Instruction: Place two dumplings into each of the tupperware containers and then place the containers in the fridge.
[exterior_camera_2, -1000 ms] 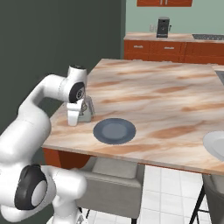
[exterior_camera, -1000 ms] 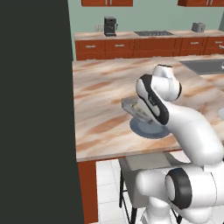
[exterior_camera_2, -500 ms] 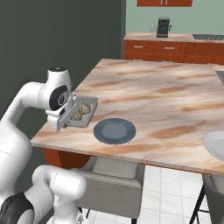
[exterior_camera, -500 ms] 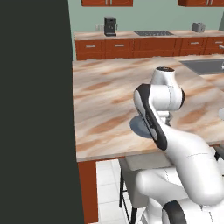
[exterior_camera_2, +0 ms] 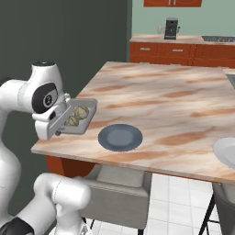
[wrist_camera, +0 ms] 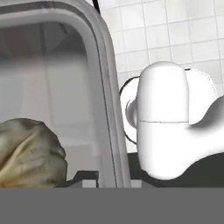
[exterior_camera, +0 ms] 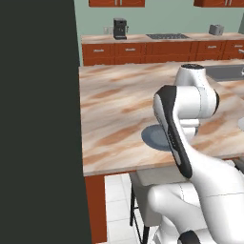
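The gripper (exterior_camera_2: 62,125) is clamped on the near edge of the tupperware container (exterior_camera_2: 83,110) — two dumplings (exterior_camera_2: 78,114) inside, tray stretching away from it over the counter (exterior_camera_2: 183,110) corner — fridge unseen.

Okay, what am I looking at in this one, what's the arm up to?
The arm is carrying a tupperware container with two dumplings inside. The gripper has its jaws shut on the container's near edge, holding it above the left corner of the marble counter, tilted toward the arm. A round dark plate sits bare on the counter just beside it. In the hand view, one dumpling rests on the container's floor, clear of the translucent wall.
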{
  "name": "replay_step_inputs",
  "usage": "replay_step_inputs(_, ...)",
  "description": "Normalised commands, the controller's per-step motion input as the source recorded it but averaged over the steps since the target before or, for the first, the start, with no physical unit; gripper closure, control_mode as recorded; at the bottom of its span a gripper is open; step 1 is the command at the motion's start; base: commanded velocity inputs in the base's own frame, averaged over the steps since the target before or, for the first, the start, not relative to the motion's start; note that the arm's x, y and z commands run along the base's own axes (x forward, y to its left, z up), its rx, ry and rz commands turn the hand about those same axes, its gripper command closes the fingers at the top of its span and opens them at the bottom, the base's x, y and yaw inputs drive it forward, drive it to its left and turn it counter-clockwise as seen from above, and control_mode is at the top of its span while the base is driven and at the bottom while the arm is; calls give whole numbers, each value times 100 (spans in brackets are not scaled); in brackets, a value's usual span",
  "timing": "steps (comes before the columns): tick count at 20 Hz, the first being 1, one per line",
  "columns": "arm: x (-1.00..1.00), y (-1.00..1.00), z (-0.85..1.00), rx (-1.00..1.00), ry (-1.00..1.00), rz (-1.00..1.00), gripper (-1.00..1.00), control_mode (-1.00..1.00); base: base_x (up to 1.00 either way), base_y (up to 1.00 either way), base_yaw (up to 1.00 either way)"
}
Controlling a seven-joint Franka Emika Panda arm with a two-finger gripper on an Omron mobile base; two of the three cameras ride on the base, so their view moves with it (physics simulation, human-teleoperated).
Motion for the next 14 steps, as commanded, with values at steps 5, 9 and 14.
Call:
replay_step_inputs(5,-36,-20,10,-1,-5,5,100,-100,0,0,0)
replay_step_inputs(9,-11,-12,4,-2,-3,0,100,-100,0,0,0)
replay_step_inputs(14,-37,-12,7,0,0,0,100,-100,0,0,0)
